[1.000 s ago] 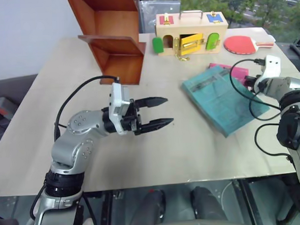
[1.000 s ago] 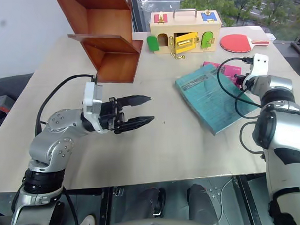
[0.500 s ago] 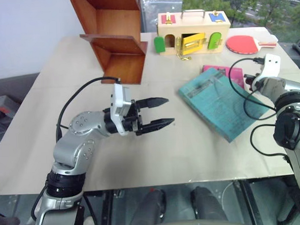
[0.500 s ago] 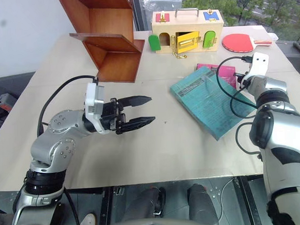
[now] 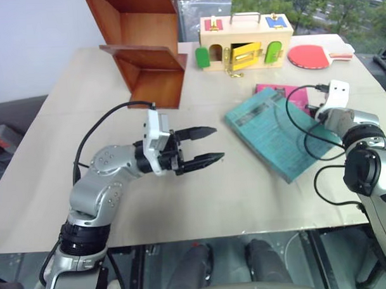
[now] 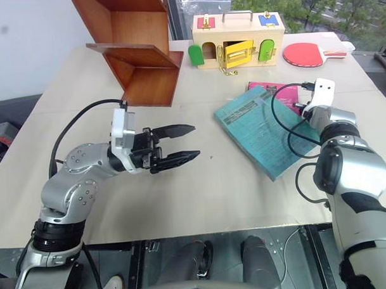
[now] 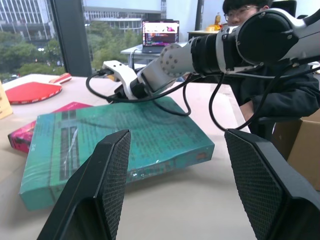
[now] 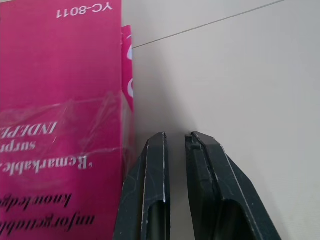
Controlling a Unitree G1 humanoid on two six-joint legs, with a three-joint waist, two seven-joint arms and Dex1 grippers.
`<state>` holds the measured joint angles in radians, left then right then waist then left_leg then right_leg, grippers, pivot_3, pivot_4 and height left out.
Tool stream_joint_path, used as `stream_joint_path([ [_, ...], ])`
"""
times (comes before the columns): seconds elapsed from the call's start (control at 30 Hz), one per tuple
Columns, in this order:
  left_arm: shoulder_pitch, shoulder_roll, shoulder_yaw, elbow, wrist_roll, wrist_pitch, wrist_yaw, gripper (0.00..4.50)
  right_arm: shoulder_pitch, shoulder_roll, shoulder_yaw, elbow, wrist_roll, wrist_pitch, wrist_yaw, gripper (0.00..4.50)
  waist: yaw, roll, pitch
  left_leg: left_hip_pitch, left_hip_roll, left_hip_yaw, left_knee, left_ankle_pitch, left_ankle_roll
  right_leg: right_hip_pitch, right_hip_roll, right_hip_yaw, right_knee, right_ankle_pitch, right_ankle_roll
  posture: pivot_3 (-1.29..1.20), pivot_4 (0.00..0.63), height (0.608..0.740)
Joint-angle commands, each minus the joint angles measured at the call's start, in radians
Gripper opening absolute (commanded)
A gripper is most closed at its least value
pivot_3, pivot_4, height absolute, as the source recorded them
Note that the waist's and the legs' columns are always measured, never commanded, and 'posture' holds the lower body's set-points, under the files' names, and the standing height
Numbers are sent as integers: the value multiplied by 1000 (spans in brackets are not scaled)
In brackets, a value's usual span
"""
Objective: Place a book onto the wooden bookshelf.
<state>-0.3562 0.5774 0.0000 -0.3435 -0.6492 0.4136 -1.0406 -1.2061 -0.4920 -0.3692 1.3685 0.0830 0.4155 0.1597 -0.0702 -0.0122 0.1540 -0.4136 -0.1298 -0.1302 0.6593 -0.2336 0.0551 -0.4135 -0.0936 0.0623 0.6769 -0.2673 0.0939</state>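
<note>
A: Teal book [image 5: 278, 137]? Step?
B: Flat on table, atop pink book [image 8: 60, 125]. Pushing stage. Right gripper [image 8: 175, 142] nearly closed, empty, beside it; left gripper [image 5: 209, 144] spread, idle.
A: Next?
B: Likely gripping an edge, then bookshelf [image 5: 148, 51].

– What's your table [image 5: 201, 207] carrying right now?

– You have a pale, matt top. The wooden bookshelf [image 5: 148, 54] stands at the far edge, out beyond your left fingers [image 5: 203, 159]. The teal book [image 5: 275, 132] lies flat ahead of those fingertips, with the pink book [image 8: 60, 100] tucked partly beneath its far side.

– And by your right fingers [image 8: 155, 190]?

– The pink book's edge lies just beside them, bare table on their other side. Further out you have a pale box with coloured doors [image 5: 245, 40] and a red paddle [image 5: 317, 54].
</note>
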Motion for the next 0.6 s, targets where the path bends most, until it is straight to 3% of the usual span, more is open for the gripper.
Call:
stream_joint_path([
  [0.03, 5, 10, 28, -52, -5, -18, 12, 3143, -22, 20, 13, -15, -3, 21, 63, 611, -1, 0, 0, 0, 0, 0, 0, 0, 0, 0, 0, 0, 0, 0, 0, 0, 150, 740],
  [0.6, 1, 30, 33, -3, 12, -45, 6, 3143, -61, 118, 52, -39, 13, 54, 216, 611, -4, 0, 0, 1, 1, 1, 0, 0, 0, 0, 1, 2, 1, 0, 0, 0, 150, 740],
])
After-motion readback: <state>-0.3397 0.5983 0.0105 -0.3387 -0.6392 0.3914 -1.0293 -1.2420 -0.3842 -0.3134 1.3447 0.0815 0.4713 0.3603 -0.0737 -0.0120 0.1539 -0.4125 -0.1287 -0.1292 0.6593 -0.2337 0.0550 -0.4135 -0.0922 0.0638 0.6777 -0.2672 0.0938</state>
